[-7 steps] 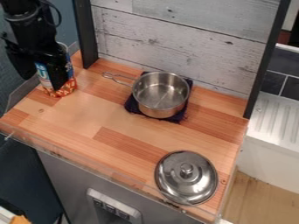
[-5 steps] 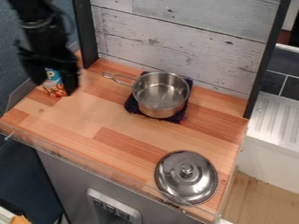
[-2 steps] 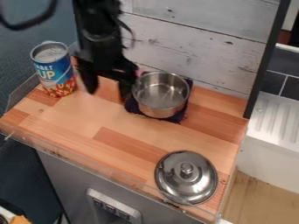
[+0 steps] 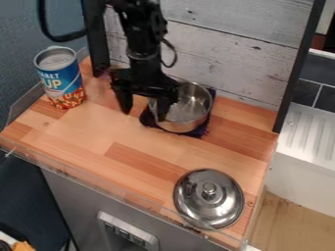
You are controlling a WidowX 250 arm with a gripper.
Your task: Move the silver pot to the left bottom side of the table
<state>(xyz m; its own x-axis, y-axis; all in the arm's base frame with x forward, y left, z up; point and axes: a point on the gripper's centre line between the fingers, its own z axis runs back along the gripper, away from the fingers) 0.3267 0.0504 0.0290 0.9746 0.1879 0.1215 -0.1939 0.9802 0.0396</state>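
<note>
While the silver metal pot sat on a dark purple cloth towards the back of the wooden worktop, the black pincer hung at its left rim, spread and grasping nothing. I judged that an off-centre bite could tip the pot, and a low drag might bunch the cloth. Swinging too wide left could knock the blue-and-red can; the domed silver lid seemed safer.

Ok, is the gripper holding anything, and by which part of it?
Nothing is held: the gripper has its jaws wide apart, one over the left side of the silver pot.
</note>
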